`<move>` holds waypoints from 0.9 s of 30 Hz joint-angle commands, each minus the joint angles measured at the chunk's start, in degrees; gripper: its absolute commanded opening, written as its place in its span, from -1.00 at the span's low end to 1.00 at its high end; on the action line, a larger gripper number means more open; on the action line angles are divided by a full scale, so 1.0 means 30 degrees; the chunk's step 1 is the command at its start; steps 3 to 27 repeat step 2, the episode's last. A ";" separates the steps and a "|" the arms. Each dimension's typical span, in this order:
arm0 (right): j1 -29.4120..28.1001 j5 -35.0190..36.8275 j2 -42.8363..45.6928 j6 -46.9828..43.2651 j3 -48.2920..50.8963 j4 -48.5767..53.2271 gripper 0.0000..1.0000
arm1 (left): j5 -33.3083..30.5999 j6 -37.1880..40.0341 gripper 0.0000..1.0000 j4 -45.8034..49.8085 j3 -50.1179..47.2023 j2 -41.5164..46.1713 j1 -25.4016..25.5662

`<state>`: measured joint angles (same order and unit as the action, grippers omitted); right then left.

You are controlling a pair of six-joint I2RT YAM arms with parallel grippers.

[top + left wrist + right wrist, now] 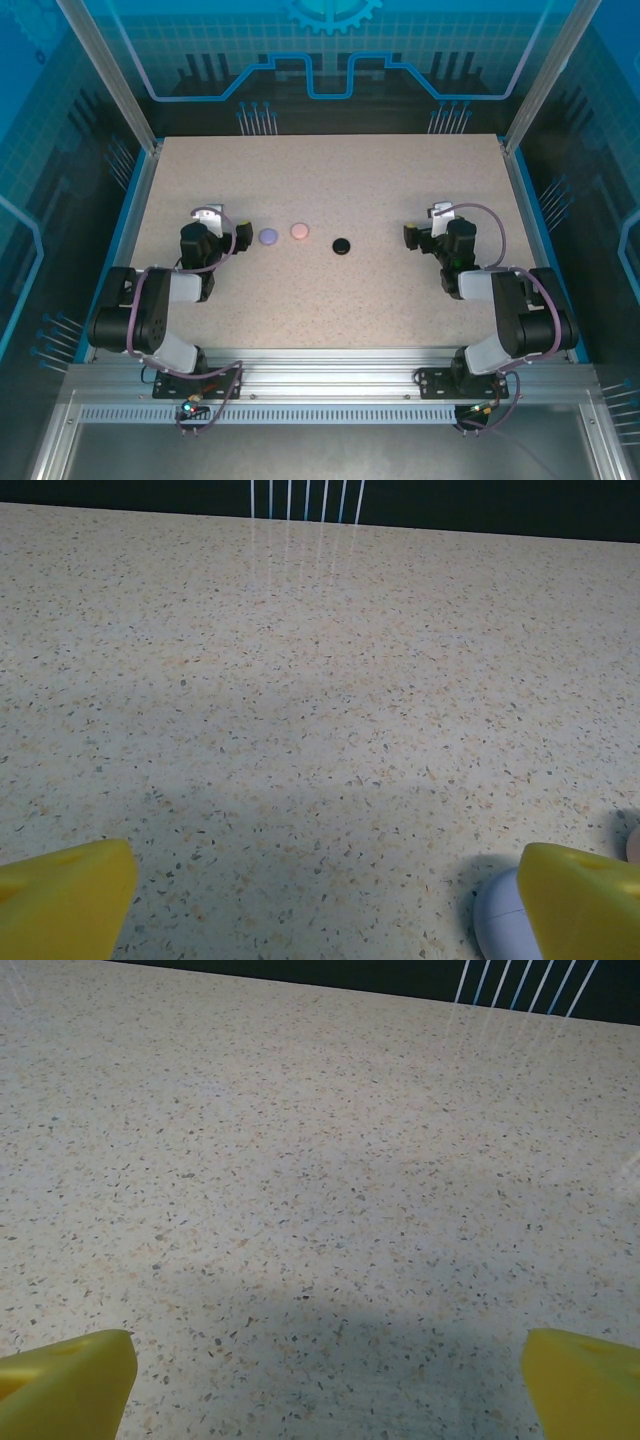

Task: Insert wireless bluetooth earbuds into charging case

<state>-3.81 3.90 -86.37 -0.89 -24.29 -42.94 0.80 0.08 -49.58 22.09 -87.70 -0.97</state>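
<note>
Both arms sit low near their bases with nothing gripped. The left end effector [213, 222] is spread wide, and its wrist view shows the two yellow fingers [70, 895] at the bottom corners with bare tabletop [330, 320] between them. The right end effector [442, 222] is spread just as wide over bare surface.

Three round cases lie in a loose row between the arms. The lilac case [268, 236] is just beside the left end effector, the pink case [299, 231] is next to it, and the black case [342, 245] is nearer the middle, well apart from the right arm.

The task looks barely begun, and the step in hand is likely the first reach for a case. To do it well, the left arm should shift to its right until the lilac case sits centred between the fingers rather than outside them. It should close gently, since a smooth round shell can squirt out of a skewed pinch. One arm would best steady a case while the other works the lid and the buds. The right arm has the shorter reach to the black case and should come in low and slow.

From above I cannot tell whether the lids are up or down. The earbuds are too small to make out, so I cannot say whether they lie loose or sit inside. In the left wrist view the lilac case [503, 920] is cut off by the frame edge and partly covered by the right-hand finger. A pale sliver at the far right edge is too clipped to name.
</note>
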 commanded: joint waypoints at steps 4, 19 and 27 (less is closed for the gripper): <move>0.0210 -0.0302 -0.0017 0.0179 -0.0199 -0.0029 1.00 | -0.0243 -0.0100 0.97 -0.0045 0.0215 -0.0153 -0.0086; 0.0210 -0.0302 -0.0017 0.0179 -0.0199 -0.0029 1.00 | -0.0243 -0.0100 0.97 -0.0045 0.0215 -0.0153 -0.0086; 0.0210 -0.0302 -0.0017 0.0179 -0.0199 -0.0029 1.00 | -0.0243 -0.0100 0.97 -0.0045 0.0215 -0.0153 -0.0086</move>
